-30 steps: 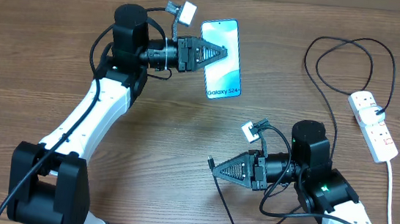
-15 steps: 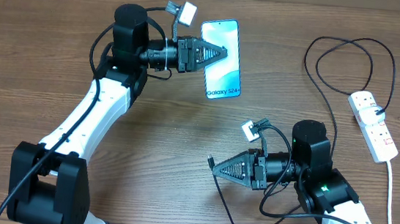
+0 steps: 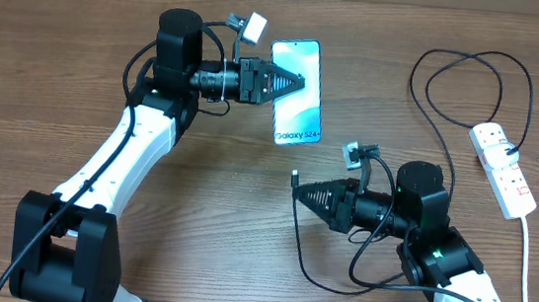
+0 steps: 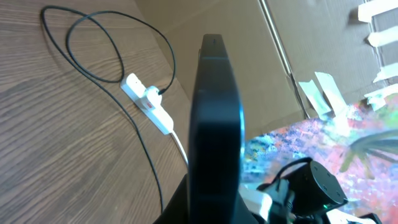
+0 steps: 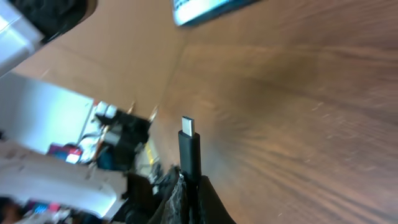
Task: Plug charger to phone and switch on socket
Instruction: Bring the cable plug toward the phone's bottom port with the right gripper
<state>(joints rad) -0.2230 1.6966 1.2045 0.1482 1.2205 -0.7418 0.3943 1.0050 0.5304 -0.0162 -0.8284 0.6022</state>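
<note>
The phone (image 3: 299, 114), with a light-blue screen reading "Galaxy S24+", is held above the table by my left gripper (image 3: 296, 78), which is shut on its left edge. In the left wrist view the phone (image 4: 216, 112) shows edge-on, rising from between the dark fingers. My right gripper (image 3: 299, 188) is shut on the charger's small black plug (image 3: 295, 176), whose metal tip (image 5: 188, 124) sticks up past the fingers. The plug sits below the phone's lower edge (image 5: 205, 9), apart from it. The white socket (image 3: 503, 169) lies at the right edge.
The thin black charger cable (image 3: 321, 280) loops under my right arm, and another run (image 3: 454, 85) curls toward the socket. A white cord (image 3: 526, 265) trails from the socket toward the front. A cardboard wall (image 4: 249, 56) stands behind the table.
My right gripper has carried the plug toward the far side of the table, closer to the phone. The left gripper has shifted the phone a little toward the front and tilted it slightly.
</note>
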